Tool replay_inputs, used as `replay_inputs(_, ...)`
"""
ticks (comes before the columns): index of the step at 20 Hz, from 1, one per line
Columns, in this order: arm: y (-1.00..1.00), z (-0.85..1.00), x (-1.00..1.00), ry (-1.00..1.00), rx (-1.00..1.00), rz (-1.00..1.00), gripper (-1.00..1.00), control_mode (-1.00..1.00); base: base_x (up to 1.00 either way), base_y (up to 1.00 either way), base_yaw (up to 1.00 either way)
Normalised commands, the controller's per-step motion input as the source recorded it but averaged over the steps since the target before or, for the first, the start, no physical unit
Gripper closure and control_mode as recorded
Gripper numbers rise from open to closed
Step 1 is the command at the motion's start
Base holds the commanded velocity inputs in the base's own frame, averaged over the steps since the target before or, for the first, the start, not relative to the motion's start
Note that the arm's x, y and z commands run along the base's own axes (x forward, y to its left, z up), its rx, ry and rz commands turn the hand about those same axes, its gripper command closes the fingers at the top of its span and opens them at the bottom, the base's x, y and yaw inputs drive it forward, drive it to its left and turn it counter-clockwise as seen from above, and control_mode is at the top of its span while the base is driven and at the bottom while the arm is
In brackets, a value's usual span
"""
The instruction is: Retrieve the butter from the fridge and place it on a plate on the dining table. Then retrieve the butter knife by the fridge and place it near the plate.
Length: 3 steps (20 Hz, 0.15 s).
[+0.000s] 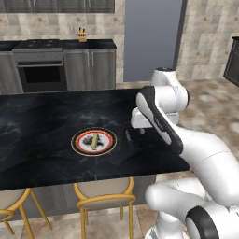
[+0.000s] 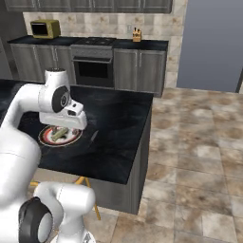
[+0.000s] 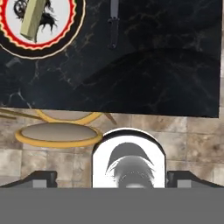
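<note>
The plate (image 1: 108,145) with its orange-brown rim lies on the black dining table (image 1: 42,116), and the yellowish butter (image 1: 94,141) stick rests across its black-patterned white centre. Just right of the plate the thin dark butter knife (image 1: 127,138) lies flat on the tabletop. My gripper (image 1: 138,130) hangs a little above the table beside the knife, open, with nothing between its fingers. From the hand camera, the plate (image 3: 65,37), the butter (image 3: 35,19) and the knife (image 3: 113,26) sit at the top, and the gripper (image 3: 112,179) stands wide apart at the bottom. The fridge is only partly in view.
Yellow-legged stools (image 1: 103,189) stand under the table's near edge. A counter with an oven (image 1: 39,70), a knife block (image 1: 82,35) and a microwave (image 2: 45,28) lines the back wall. Tiled floor (image 2: 199,156) lies open to the right of the table.
</note>
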Motion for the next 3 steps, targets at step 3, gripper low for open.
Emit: replay_inputs(3, -0.08, 0.24, -0.51, 0.01, 0.0, 0.0, -1.0, -1.0, 0.0, 0.0, 0.0)
